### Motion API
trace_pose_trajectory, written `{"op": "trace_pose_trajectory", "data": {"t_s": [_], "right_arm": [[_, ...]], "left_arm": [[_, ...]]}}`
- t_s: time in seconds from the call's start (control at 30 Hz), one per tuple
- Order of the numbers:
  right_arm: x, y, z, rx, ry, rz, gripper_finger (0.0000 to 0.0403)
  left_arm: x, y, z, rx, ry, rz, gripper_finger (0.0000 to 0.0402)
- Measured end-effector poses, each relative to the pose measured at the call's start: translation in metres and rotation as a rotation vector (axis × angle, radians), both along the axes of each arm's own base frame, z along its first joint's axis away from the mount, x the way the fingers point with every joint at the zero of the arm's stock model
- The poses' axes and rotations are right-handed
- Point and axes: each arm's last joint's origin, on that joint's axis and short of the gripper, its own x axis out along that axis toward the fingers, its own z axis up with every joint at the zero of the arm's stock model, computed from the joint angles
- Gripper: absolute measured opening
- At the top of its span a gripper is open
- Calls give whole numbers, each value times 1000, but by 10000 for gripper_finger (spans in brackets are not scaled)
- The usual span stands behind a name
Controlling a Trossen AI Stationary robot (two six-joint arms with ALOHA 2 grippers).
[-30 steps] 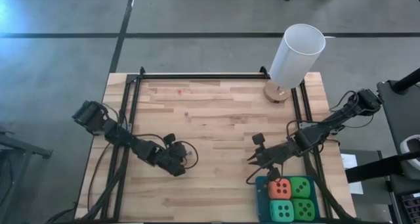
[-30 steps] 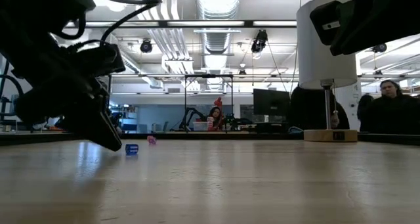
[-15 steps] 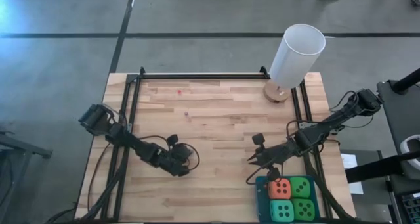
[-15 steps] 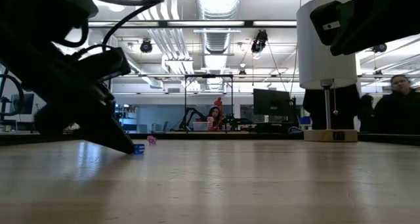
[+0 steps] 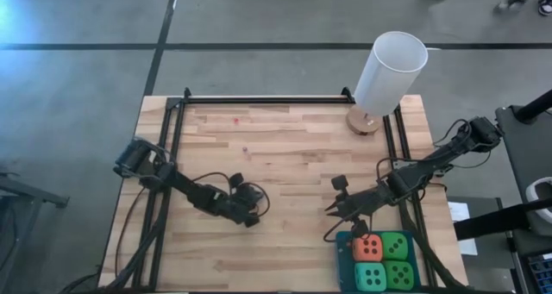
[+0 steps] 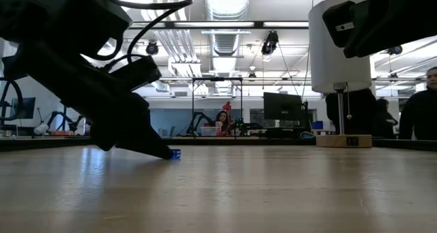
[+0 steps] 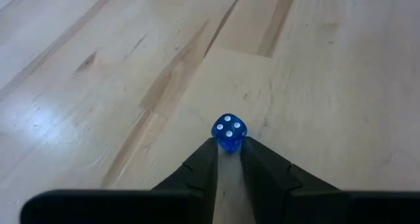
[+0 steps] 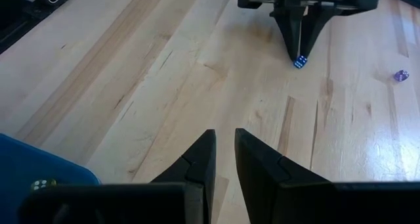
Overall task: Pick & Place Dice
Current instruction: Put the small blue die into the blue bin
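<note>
Left arm has slid along the table (image 5: pixel 293 169) toward the middle since a second ago; in the low view its tip is now on a small blue die (image 6: pixel 175 153) that earlier sat clear of it. Right arm hasn't budged.

Left gripper (image 7: pixel 228 144): low over the wood, claw parted no wider than that small blue die. You can see the die right at the mouth of the fingertips (image 7: pixel 209 152), four white pips up, sitting on the table. Not pinched as far as I can see.

Right gripper (image 5: pixel 332 209): near the front-right of the table, just beside the blue tray (image 5: pixel 343 253). Claw all but closed, only a slit between the fingers, nothing in it.

Dice: all four in the blue tray, packed two by two and touching. Orange-red die (image 5: pixel 369 248) and one green die (image 5: pixel 396 245) on the far side of the tray, turquoise die (image 5: pixel 371 277) and the other green die (image 5: pixel 398 275) on the near side.

Tall white cylinder (image 5: pixel 390 70) stands at the far right corner. Your right wrist view also shows a tiny purple die (image 8: pixel 400 75) on the wood, apart from the blue one.
</note>
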Motion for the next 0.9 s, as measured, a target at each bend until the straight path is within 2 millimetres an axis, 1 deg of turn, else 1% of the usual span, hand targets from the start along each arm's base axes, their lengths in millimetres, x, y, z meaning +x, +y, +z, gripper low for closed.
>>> {"op": "trace_pose_trajectory", "data": {"t_s": [0.2, 0.57, 0.9], "right_arm": [[0, 0, 0, -2, 0, 2, 52], [0, 0, 0, -2, -1, 1, 52], [0, 0, 0, -2, -1, 1, 52]], "left_arm": [[1, 3, 0, -14, 13, -1, 78], [13, 18, 3, -102, 52, -3, 78], [40, 33, 18, -107, 104, -73, 78]]}}
